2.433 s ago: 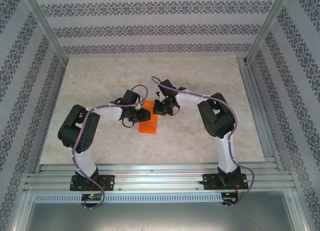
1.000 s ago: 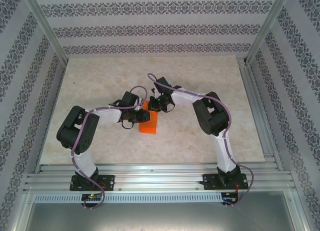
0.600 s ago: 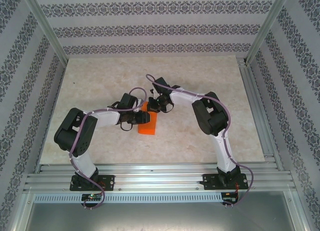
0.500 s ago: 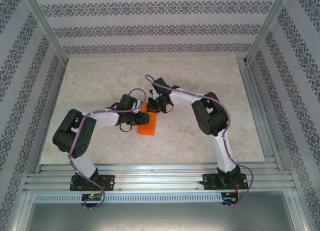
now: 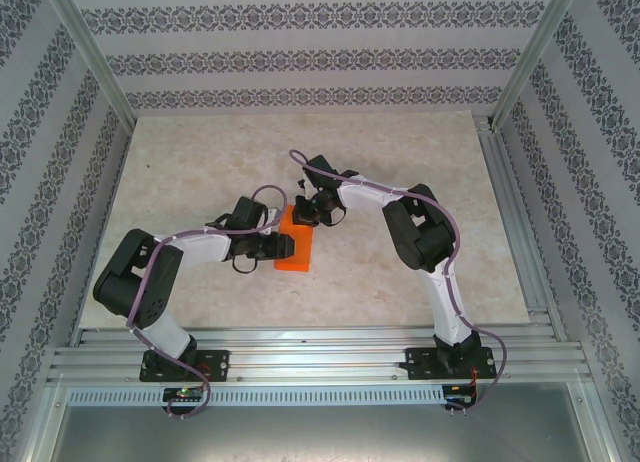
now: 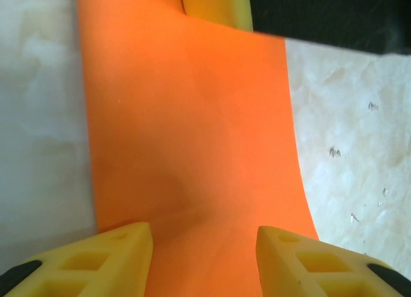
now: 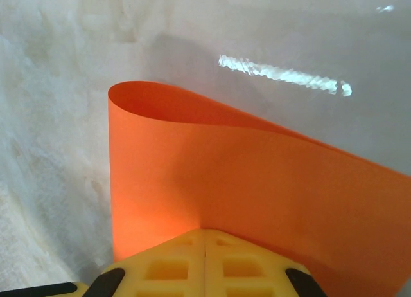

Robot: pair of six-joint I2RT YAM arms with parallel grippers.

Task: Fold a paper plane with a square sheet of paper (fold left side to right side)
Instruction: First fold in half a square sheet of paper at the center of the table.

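**Orange sheet pinched at its far edge**

Top view: the pale marbled worktop (image 5: 200, 162) is sitting inside patterned wallpaper walls (image 5: 320, 57). The square sheet of paper (image 5: 297, 254) is lying mid-worktop between the left hand (image 5: 284, 246) and the right hand (image 5: 313, 211).

Left wrist: its yellow fingers (image 6: 106, 255) are standing apart over the sheet.

Right wrist: the fingers are pressing together, clamping the sheet's edge, and the paper is curling upward.

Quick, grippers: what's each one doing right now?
Left gripper: open, fingers apart over the square sheet of paper.
Right gripper: shut, pinching the sheet's edge.
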